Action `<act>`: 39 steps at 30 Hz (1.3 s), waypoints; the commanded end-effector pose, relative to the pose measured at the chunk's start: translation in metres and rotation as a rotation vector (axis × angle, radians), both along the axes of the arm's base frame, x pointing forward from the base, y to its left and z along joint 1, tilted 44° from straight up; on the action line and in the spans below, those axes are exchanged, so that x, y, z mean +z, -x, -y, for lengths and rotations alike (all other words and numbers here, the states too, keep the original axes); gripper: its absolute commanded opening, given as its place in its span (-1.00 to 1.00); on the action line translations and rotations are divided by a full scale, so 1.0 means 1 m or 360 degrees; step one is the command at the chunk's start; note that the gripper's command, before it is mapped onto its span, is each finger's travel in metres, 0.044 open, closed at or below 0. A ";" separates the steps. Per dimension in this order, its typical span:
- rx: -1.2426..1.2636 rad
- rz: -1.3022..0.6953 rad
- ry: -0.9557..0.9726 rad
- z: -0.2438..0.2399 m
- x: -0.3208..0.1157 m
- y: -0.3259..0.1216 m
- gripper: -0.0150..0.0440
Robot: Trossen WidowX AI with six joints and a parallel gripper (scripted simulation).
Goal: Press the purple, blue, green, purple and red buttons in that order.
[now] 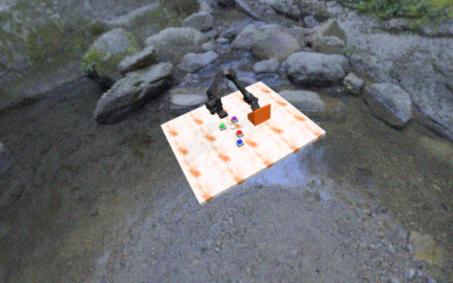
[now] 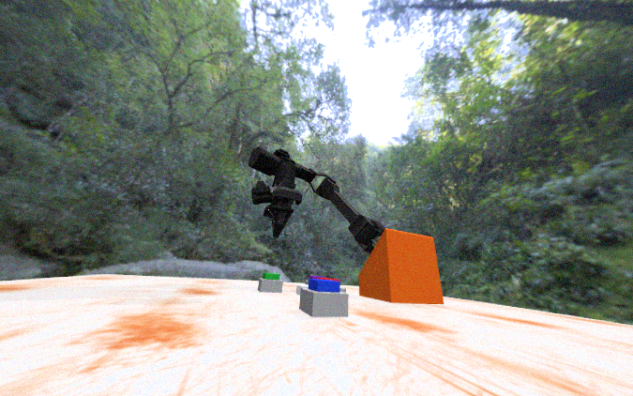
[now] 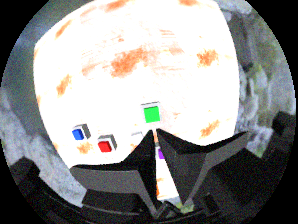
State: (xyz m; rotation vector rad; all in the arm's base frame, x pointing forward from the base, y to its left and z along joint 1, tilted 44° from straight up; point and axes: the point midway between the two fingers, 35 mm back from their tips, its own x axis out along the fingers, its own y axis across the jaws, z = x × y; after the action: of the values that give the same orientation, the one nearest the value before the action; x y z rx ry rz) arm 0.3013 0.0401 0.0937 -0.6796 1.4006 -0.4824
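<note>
On a white tabletop point(image 1: 221, 165) streaked with orange, four small push-buttons on grey bases wait beneath a black robot arm point(image 2: 338, 202). Seen from the exterior camera, nearest the lens is the blue button point(image 2: 324, 284), with a sliver of the red button point(image 2: 325, 278) showing just behind its cap. Farther back, at about ten o'clock from the blue one, sits the green button point(image 2: 271, 276). The jaws point(image 2: 278, 227) hang in the air above and just behind the green button, well clear of the tabletop, pressed together to a point with nothing between them.

From overhead, the blue button point(image 1: 239, 141) lies closest to the front edge; the red button point(image 1: 239, 133) is just beyond it at twelve o'clock; a small white block point(image 1: 232, 127) sits between the red button and the purple button point(image 1: 234, 119); the green button point(image 1: 222, 125) stands at nine o'clock from the block. The jaws point(image 1: 223, 115) are poised just past the green button, at about nine o'clock from the purple one.

In the wrist camera, the green button point(image 3: 152, 113) lies directly ahead of the jaw tips at twelve o'clock, while a trace of purple button point(image 3: 160, 155) shows in the narrow gap between them. The red button point(image 3: 104, 144) and blue button point(image 3: 80, 133) sit off at nine o'clock. At the far side, the arm rises from an orange base block point(image 1: 259, 114).
</note>
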 end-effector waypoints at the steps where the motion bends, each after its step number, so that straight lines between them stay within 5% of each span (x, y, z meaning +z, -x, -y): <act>1: -0.0006 -0.0011 0.0013 0.027 -0.023 -0.002 -0.42; 39: -0.0007 -0.0009 0.0019 0.066 -0.062 -0.007 -0.42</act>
State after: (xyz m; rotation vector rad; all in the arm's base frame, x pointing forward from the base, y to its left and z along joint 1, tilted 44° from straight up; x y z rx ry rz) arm 0.3102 -0.0250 0.0341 -0.6804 1.3981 -0.4941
